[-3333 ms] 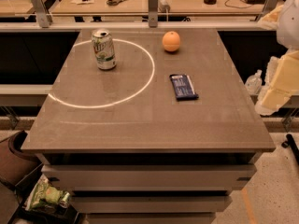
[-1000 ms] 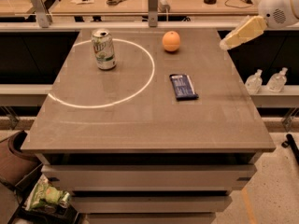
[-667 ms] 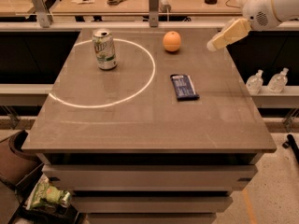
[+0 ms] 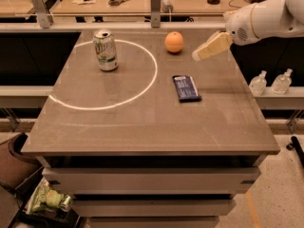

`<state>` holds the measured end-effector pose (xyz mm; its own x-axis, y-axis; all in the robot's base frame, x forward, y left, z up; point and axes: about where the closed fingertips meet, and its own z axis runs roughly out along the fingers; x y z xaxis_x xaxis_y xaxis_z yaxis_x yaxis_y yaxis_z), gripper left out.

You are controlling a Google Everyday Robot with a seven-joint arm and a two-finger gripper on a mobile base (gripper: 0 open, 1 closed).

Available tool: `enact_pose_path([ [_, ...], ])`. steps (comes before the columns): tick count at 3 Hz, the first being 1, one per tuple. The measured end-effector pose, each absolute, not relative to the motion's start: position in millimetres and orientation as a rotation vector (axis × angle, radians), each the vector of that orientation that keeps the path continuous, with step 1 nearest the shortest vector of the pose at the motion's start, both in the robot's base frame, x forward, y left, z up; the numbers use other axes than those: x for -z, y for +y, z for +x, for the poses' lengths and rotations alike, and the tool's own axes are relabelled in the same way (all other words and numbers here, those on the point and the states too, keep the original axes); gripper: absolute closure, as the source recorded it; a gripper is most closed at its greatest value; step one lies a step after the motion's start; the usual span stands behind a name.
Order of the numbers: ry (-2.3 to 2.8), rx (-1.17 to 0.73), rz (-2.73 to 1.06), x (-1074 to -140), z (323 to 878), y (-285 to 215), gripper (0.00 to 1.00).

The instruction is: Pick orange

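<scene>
Your pincer (image 4: 203,52) hangs just right of the orange (image 4: 174,42), near the bench's (image 4: 142,127) far edge. I can't tell whether it's open or closed. Come in sideways and you'll likely nudge that round fruit, and it could roll off the back.

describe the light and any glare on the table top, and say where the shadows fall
Camera view: a thin bright ring curves across the table, with the can inside it and the orange just outside. The table top shows only a dull sheen, no hard glare. The gripper, just right of the orange, is lit pale. The space under the table is in deep shadow.
</scene>
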<state>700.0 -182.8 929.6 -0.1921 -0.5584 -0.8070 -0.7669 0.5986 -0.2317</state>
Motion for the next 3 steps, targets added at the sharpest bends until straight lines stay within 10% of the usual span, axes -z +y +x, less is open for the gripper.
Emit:
enact_pose_path([
  [3,1.716,-0.367,-1.071,-902.7,773.7,-139.4,0.00],
])
